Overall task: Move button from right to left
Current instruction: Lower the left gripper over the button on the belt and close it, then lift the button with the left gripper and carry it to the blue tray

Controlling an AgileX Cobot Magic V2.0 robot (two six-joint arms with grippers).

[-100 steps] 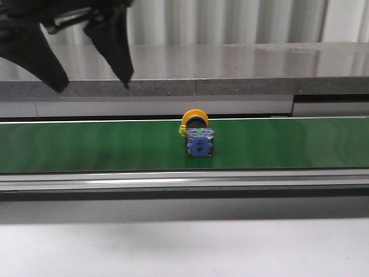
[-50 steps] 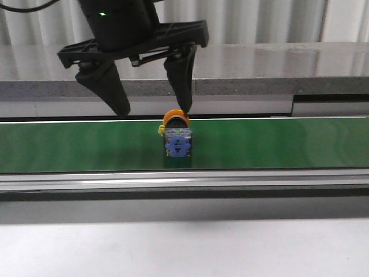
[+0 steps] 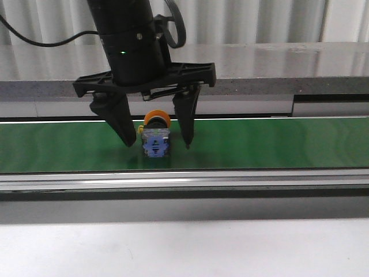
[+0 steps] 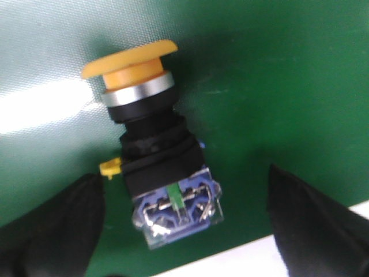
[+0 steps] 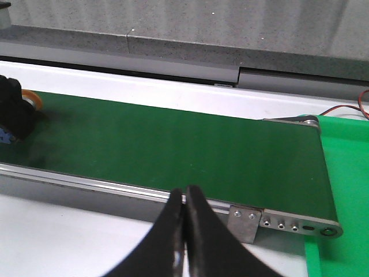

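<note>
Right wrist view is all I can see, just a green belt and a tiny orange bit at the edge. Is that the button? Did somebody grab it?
Observer: Yes. In the front view the button lies on the green belt, between the open fingers of the left gripper.
Operator: Is it squeezed?
Observer: Not yet. The left wrist view shows bare belt between the button and one finger.
Operator: Which way does it point?
Observer: Its blue block faces the front camera, with the yellow cap behind.
</note>
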